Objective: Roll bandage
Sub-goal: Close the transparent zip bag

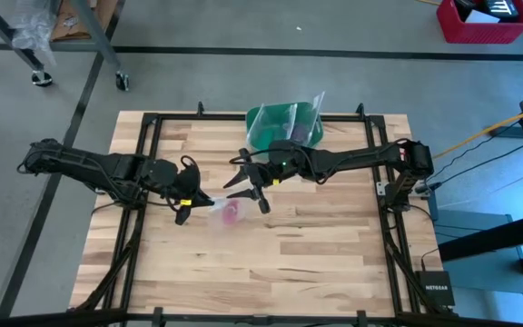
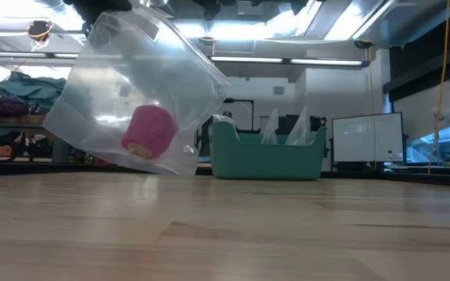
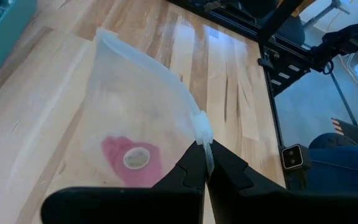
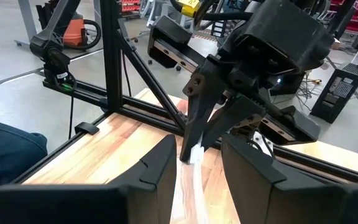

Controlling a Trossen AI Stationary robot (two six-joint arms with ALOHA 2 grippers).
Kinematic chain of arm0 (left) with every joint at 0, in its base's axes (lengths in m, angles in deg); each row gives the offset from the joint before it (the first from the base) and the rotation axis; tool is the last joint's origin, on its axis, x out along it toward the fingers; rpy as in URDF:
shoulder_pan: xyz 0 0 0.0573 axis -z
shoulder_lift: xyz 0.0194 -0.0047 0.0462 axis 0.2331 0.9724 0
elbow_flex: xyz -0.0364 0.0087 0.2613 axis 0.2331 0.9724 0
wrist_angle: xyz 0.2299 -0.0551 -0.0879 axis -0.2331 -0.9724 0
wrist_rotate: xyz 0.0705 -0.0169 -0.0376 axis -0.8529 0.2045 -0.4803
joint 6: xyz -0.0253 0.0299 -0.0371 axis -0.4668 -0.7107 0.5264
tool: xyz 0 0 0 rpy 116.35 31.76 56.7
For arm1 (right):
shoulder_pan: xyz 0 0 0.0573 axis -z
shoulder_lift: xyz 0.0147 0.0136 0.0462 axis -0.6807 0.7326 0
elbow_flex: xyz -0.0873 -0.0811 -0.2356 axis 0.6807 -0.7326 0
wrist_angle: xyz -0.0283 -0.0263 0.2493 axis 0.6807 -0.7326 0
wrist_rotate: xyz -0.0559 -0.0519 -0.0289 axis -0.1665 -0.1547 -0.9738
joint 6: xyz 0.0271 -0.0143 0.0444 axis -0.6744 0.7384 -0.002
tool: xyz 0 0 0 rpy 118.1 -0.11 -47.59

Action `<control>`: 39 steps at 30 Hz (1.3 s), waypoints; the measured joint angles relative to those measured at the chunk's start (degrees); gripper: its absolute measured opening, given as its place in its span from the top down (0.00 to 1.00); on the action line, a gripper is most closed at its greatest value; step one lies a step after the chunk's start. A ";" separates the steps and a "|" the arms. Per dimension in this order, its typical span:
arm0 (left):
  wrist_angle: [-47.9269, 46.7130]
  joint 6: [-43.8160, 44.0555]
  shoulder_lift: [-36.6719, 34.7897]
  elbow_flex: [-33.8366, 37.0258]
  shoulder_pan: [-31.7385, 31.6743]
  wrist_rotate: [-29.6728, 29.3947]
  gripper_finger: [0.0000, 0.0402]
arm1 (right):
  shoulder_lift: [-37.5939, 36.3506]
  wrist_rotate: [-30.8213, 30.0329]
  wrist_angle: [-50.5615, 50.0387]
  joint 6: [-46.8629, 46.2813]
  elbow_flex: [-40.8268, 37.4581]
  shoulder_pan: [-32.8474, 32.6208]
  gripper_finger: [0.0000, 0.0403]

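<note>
Bandage (image 2: 148, 131), rolled into a small pink roll, sits inside a clear plastic bag (image 2: 135, 94) hanging above the wooden table (image 1: 316, 245). My left gripper (image 3: 205, 163), reaching in from the left, has its fingers pinched together on the bag's top edge. Just to its right, my right gripper (image 1: 251, 189) faces the left one across the bag's edge with fingers apart. Behind, at the table's far edge, stands a green bowl (image 1: 282, 125) holding more clear bags.

Grey concrete floor (image 1: 243, 27), red crate (image 1: 484, 20), bright ceiling lights (image 2: 287, 27).
</note>
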 joint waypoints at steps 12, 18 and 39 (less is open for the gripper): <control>1.76 -1.91 0.01 0.00 -0.02 -2.78 1.00 | 0.00 0.02 0.00 -1.79 0.00 -0.02 0.67; 3.72 -2.80 1.05 0.00 -0.02 -2.78 1.00 | 0.00 0.02 0.00 -1.85 0.00 -0.02 0.67; 12.83 -1.94 7.76 0.00 -0.02 -2.78 1.00 | 0.00 -2.72 -6.93 -1.51 -0.02 -1.16 0.67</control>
